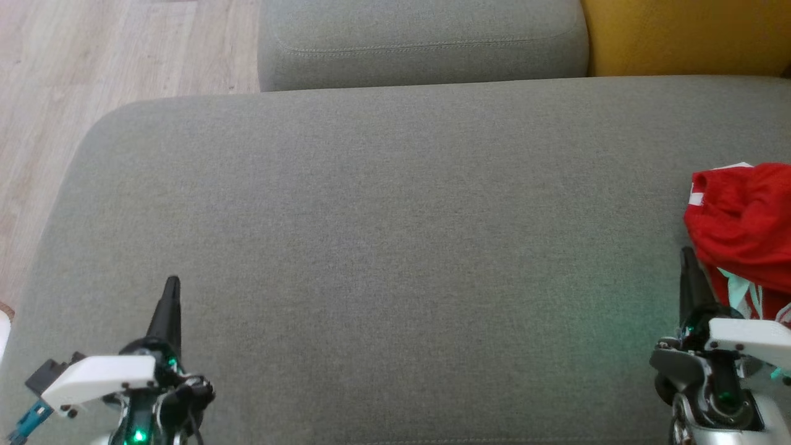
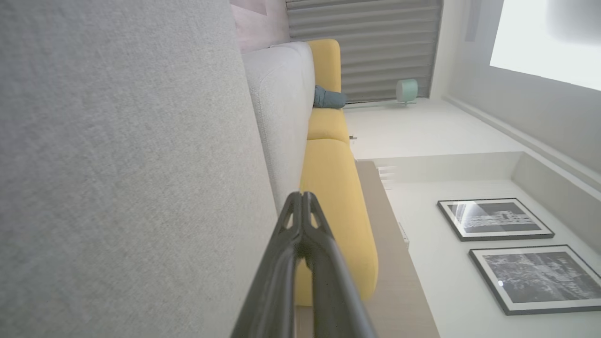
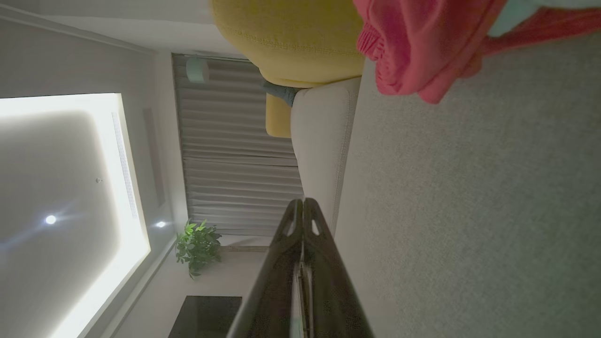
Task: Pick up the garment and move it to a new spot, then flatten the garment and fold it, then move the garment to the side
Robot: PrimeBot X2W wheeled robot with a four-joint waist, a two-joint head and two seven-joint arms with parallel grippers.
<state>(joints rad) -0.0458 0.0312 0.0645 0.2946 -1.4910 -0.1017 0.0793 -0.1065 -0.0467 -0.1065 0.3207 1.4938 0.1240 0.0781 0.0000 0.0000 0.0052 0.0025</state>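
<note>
While left end effector and right end effector are showing closed, empty, red garment is lying crumpled at right edge of sofa seat; seemingly soft, light, limp; a raised fold is offering the grip.

garment on sofa, far right

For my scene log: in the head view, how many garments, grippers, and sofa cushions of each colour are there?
Garments: 1, the red garment
Grippers: 2, the left gripper and the right gripper
Grey cushions: 2, the seat cushion and the back cushion
Yellow cushions: 1, the yellow cushion
Total: 6
</note>
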